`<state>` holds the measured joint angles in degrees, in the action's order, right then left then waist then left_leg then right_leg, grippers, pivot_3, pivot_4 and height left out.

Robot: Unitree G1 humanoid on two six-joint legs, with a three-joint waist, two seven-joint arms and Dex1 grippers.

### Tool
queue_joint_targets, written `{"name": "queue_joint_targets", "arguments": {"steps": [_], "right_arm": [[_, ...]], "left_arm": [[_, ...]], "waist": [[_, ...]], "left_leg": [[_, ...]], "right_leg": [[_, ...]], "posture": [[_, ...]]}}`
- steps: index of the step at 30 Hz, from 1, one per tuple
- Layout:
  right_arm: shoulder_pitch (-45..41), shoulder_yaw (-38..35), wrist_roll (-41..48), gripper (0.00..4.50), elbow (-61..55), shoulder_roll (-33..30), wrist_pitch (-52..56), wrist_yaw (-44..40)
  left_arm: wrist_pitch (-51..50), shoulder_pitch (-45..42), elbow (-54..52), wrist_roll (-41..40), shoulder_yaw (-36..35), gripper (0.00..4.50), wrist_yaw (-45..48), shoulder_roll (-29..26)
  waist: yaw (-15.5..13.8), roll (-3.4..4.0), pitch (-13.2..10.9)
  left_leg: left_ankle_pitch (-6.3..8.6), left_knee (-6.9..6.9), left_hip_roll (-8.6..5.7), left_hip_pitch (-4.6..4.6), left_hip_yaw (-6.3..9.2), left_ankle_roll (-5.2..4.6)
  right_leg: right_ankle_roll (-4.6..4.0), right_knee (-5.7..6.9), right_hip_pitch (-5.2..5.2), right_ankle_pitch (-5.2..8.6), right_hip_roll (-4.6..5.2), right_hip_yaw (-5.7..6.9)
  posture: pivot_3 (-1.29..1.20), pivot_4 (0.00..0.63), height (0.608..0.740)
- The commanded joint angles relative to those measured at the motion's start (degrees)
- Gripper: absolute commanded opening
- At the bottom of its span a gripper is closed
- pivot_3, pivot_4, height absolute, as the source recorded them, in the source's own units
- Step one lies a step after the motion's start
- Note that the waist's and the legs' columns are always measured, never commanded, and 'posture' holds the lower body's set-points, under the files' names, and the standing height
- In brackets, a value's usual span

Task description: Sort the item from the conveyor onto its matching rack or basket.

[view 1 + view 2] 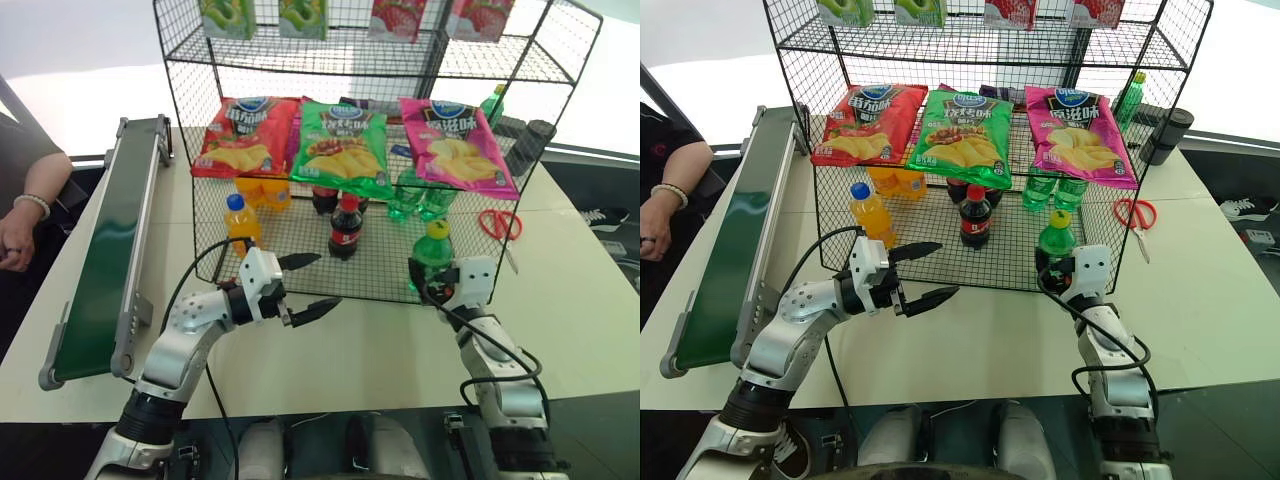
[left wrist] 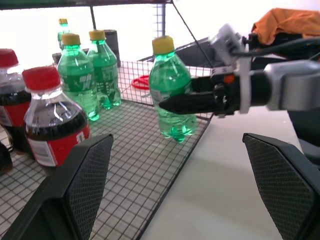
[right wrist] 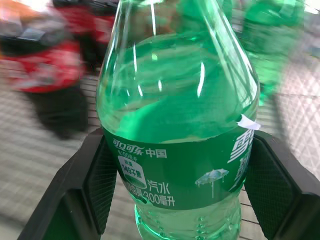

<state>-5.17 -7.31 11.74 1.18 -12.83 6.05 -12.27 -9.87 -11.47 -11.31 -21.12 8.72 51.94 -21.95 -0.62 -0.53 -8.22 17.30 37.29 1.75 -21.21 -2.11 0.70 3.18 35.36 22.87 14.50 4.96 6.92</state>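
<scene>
Left gripper sits above the desk just in front of the rack's front edge, fingers spread wide, nothing between them, pointing across toward the right arm. Right gripper is at the front right of the rack, its two black fingers clamped on the label band of the green bottle; yellow cap up, bottle upright, base at the front edge of the mesh floor, and I can't tell if it rests on the mesh or hangs just above it. Further in on the mesh floor: a dark cola bottle with red cap near the middle, an orange soda bottle with blue cap toward the left, more orange bottles behind it, another cola behind the first, and two more green bottles toward the back right. Three chip bags hang across the rack front: red, green, pink. Red-handled scissors lie on the desk just right of the rack. Conveyor runs along the desk's left edge, belt bare. A person's hand with a bead bracelet rests beyond the conveyor at the far left
</scene>
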Motion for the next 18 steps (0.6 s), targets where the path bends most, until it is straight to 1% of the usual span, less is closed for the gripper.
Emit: {"name": "queue_joint_targets", "arguments": {"steps": [1, 9, 16, 18], "right_arm": [[-4.10, -1.38, -0.30, 3.00, 3.07, 0.86, -5.10, 0.65], [-11.21, -2.72, 0.34, 3.00, 15.83, 2.33, -10.23, 0.62], [-12.46, -3.71, 1.39, 3.00, 18.13, 2.67, -11.58, -0.37], [-11.94, -3.64, 1.71, 4.05, 17.29, 2.63, -11.26, -0.88]], "left_arm": [[-1.12, 0.03, -3.33, -1.54, -0.32, 4.42, 0.01, -0.47], [-1.62, 0.60, -4.21, -1.13, -0.02, 4.42, 0.23, -1.43], [-1.74, 1.35, -5.00, -0.94, 0.17, 4.42, -0.16, -1.62], [-1.78, 1.51, -5.18, -0.89, 0.29, 4.50, -0.17, -1.74]], "waist": [[0.05, 0.03, 0.01], [-0.04, 0.06, 0.02], [0.03, 0.10, 0.05], [0.03, 0.10, 0.05]], "left_leg": [[0.00, 0.00, 0.00, 0.01, -0.01, 0.00], [0.00, 0.00, 0.01, 0.02, -0.06, 0.00], [-0.01, 0.00, 0.02, 0.03, -0.07, 0.02], [-0.01, 0.00, 0.02, 0.04, -0.08, 0.01]], "right_leg": [[0.00, 0.00, 0.00, 0.00, 0.00, -0.01], [0.00, 0.00, -0.01, 0.00, 0.00, -0.04], [0.00, 0.01, -0.02, 0.00, 0.01, -0.04], [0.00, 0.01, -0.02, 0.00, 0.02, -0.05]], "posture": [[0.00, 0.150, 0.734], [0.00, 0.150, 0.734], [0.00, 0.150, 0.734], [0.00, 0.150, 0.734]]}}
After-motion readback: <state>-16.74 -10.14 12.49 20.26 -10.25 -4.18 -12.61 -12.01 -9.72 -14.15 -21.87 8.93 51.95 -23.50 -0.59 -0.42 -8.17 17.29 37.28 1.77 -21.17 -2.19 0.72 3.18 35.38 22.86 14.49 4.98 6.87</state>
